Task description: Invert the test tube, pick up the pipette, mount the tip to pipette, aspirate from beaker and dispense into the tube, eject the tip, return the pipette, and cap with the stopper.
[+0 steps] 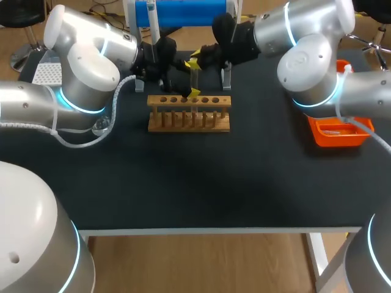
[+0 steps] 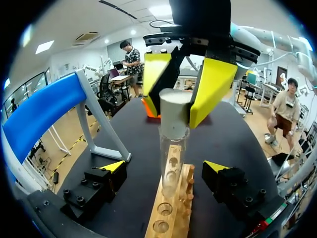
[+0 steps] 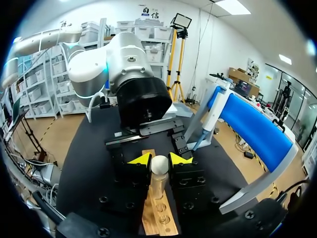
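Near the table's (image 1: 183,183) far edge, right fingers (image 2: 214,87) pinch stopper (image 2: 173,106) atop tube (image 2: 171,163).

Stopper (image 2: 174,111) atop test tube (image 2: 171,163) in rack (image 1: 189,120); tray (image 1: 360,140) to right.

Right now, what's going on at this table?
The right tool is shut on the stopper and holds it at the mouth of the tube, which stands upright in the wooden rack. The left tool is open, with one finger on each side of the tube and neither touching it. This looks like the final capping step. I cannot tell whether the stopper is fully seated.
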Controlling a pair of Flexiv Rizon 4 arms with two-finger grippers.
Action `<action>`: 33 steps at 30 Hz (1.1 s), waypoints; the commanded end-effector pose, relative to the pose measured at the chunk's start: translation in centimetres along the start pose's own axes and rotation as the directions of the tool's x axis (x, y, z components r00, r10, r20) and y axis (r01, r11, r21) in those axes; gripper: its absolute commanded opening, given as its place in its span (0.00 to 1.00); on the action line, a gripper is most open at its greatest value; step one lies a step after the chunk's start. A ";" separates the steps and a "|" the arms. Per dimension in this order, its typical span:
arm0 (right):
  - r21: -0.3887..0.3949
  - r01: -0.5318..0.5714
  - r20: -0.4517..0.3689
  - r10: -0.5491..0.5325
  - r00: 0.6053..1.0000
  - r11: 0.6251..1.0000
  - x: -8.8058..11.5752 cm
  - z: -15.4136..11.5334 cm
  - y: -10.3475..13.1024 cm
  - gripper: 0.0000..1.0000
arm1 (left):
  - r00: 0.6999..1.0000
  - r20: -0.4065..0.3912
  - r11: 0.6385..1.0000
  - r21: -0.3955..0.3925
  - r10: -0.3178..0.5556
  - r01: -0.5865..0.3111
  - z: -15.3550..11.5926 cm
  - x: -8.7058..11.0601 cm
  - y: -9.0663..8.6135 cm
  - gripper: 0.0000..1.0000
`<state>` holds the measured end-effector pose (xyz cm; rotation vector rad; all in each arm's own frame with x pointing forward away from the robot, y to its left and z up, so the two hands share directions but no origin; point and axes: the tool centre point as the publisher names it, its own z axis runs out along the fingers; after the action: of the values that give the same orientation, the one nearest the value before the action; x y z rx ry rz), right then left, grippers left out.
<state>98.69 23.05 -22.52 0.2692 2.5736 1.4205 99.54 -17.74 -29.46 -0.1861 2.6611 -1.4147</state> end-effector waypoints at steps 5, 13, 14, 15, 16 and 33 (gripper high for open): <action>-0.002 0.003 0.000 -0.003 1.000 1.000 -0.2 0.1 0.2 0.00 | 1.000 -0.003 1.000 -0.002 -0.001 0.001 0.0 0.0 0.0 1.00; 0.013 -0.004 -0.009 0.004 1.000 1.000 0.2 0.5 -0.4 0.00 | 1.000 -0.003 1.000 -0.002 -0.001 0.001 0.0 0.0 0.0 1.00; 0.015 -0.005 -0.009 0.005 1.000 1.000 0.2 0.5 -0.5 0.00 | 1.000 -0.003 1.000 -0.002 -0.001 0.001 0.0 0.0 0.0 1.00; 0.017 -0.007 -0.010 0.007 1.000 1.000 0.2 0.6 -0.6 0.00 | 1.000 -0.003 1.000 -0.002 -0.001 0.001 0.0 0.0 0.0 1.00; 0.019 -0.008 -0.010 0.009 1.000 1.000 0.2 0.6 -0.7 0.00 | 1.000 -0.003 1.000 -0.002 -0.001 0.001 0.0 0.0 0.0 1.00; 0.051 -0.018 0.001 0.018 1.000 0.999 0.3 0.7 -2.0 1.00 | 1.000 -0.003 1.000 -0.002 -0.001 0.001 0.0 0.0 0.0 1.00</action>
<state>98.42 22.58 -24.30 0.2992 2.6226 1.3566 99.54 -17.74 -29.45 -0.1861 2.6611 -1.4147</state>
